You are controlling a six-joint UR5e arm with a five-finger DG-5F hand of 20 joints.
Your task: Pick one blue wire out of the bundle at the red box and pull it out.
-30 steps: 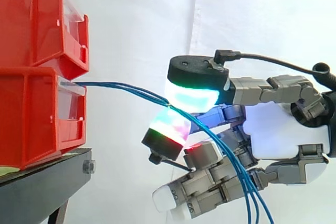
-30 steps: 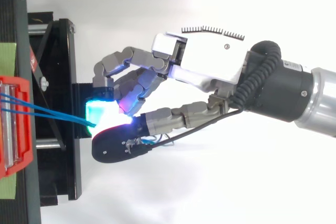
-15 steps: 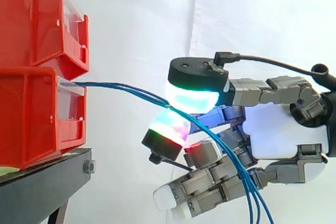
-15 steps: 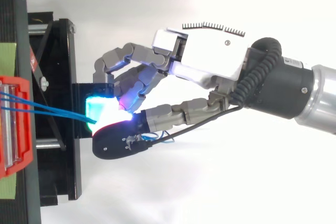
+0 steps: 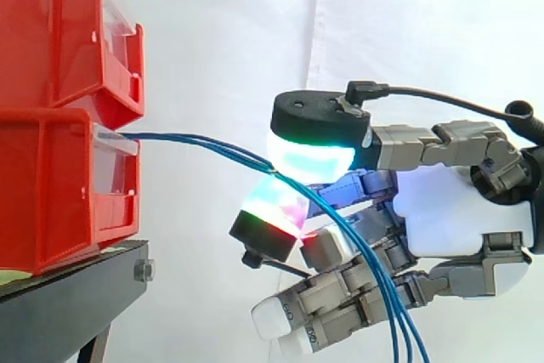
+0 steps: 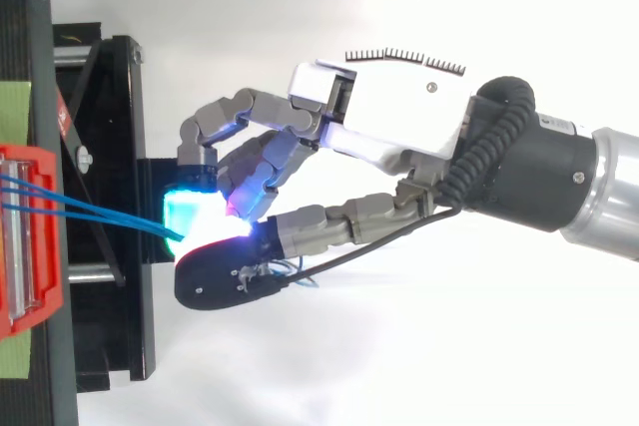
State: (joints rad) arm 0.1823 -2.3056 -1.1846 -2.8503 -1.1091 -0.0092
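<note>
1. Side view: hand pinched shut on the blue wires between two glowing pads, near the red box. Strung from its lip, drooping slack beyond the pinch. Thin, light, limp, likely slippery.
2. Top view: blue wires converging from red box into hand. Best pinched firmly on a single strand; unclear whether only one is caught.

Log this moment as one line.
hand: pinching blue wires | blue wires: run from red box | pull-out: not yet done

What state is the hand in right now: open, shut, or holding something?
Hand: shut, pinching the blue wires between its pads.
</note>
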